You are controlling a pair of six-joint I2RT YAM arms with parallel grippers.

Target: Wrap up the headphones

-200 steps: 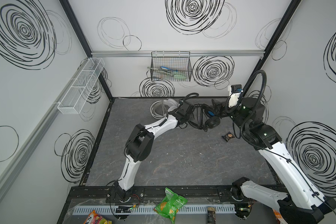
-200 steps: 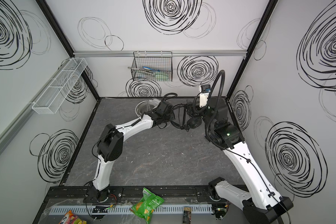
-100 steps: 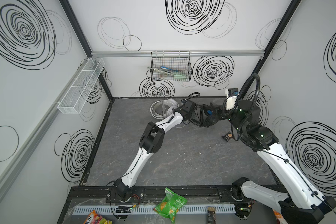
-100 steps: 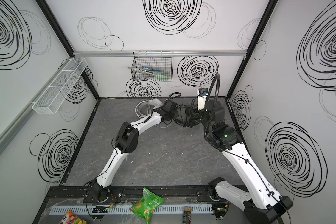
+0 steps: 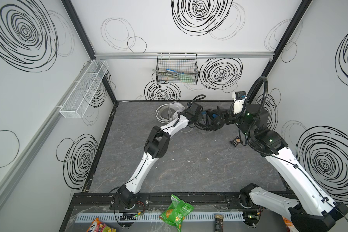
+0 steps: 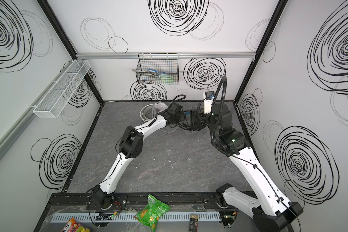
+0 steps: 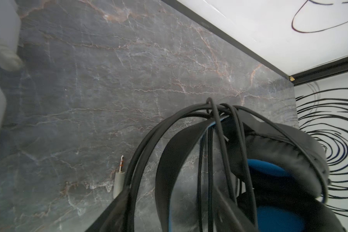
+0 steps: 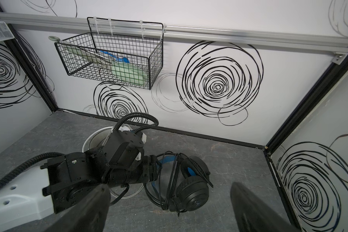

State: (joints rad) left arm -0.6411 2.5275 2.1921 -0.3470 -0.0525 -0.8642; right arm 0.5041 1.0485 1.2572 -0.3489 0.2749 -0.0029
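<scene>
Black headphones [image 5: 213, 121] lie on the worktop [image 5: 189, 164] by the back edge, right of its middle. The black cable [image 7: 215, 140] is looped round the headband [image 7: 175, 160].

Left gripper [image 8: 156, 170] is in among the loops at the headband. Its jaws are over half open; I can't tell whether they're moving.

Right gripper [image 8: 169, 185] is high above the worktop, jaws spread wide, empty.

White headphones [image 5: 175, 105] sit by the back edge near its middle, beside the left arm's wrist.

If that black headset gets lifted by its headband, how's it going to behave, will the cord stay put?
The black headset probably lifts as one fairly rigid piece, since its headband holds an arch. The black cable is looped loosely around it, so loops will likely sag or slip off. Pushed, the rounded earcups may rock rather than slide.
</scene>
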